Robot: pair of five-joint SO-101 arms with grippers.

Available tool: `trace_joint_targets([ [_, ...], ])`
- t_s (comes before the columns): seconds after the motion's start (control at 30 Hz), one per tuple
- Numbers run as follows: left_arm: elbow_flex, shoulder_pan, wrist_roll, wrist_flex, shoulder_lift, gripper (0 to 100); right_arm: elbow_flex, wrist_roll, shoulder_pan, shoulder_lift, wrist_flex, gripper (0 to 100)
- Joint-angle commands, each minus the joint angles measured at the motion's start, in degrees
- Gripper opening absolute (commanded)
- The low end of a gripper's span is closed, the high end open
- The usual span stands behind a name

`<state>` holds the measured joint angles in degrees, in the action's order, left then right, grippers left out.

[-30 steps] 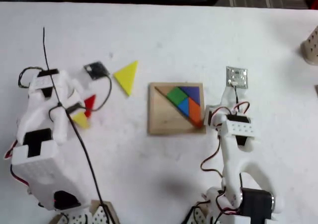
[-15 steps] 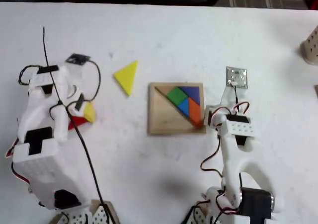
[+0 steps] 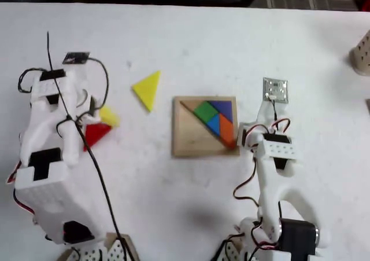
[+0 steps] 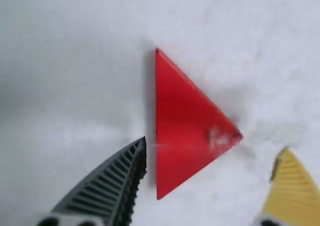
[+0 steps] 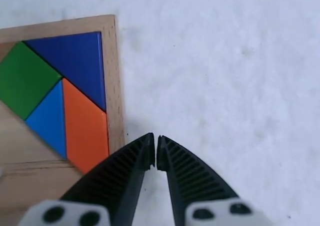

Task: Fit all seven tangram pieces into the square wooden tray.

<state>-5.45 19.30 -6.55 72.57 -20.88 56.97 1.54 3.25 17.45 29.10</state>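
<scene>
The square wooden tray [image 3: 186, 140] lies mid-table with green [image 3: 204, 110], dark blue [image 3: 223, 109], light blue [image 3: 212, 124] and orange [image 3: 227, 131] pieces in its far right half. A large yellow triangle [image 3: 147, 88] lies on the table to the tray's left. A red triangle [image 3: 95, 133] [image 4: 185, 126] lies flat on the table between the fingers of my open left gripper [image 3: 98, 128] [image 4: 212, 151]; one finger is yellow [image 4: 292, 186], the other dark [image 4: 120, 181]. My right gripper [image 5: 155, 147] [image 3: 241, 135] is shut, just off the tray's [image 5: 116, 75] near right corner.
A small silver square plate [image 3: 276, 89] is mounted on the far end of the right arm. A tan perforated object [image 3: 362, 55] stands at the right edge. A black cable [image 3: 98, 180] runs over the left arm. White table stretches beyond the tray.
The left wrist has turned: its yellow finger swung from the near side of the red triangle to the far side, and the red triangle now shows flat on the table. The right arm is still.
</scene>
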Motion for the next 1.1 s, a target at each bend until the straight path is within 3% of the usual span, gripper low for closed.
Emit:
trace_joint_targets([
  [0.0, 2.02, -3.38, -1.58, 0.53, 1.89, 44, -0.88, 0.79, -0.57, 0.31, -1.19, 1.7],
  [0.1, 0.35, -4.44, -5.01, 0.0, 0.48, 41, -0.88, 0.79, -0.57, 0.31, -1.19, 1.7],
  [0.3, 1.23, -2.95, -4.92, -4.04, -5.14, 38, -0.88, 0.79, -0.57, 0.31, -1.19, 1.7],
  [0.97, 2.46, -0.48, -5.45, 0.09, -6.37, 38, -0.88, 0.79, -0.48, 0.31, -1.19, 1.7],
  [1.07, 2.46, -0.48, -5.45, -0.18, -6.37, 35, -0.88, 0.79, -0.48, 0.31, -1.19, 1.7],
])
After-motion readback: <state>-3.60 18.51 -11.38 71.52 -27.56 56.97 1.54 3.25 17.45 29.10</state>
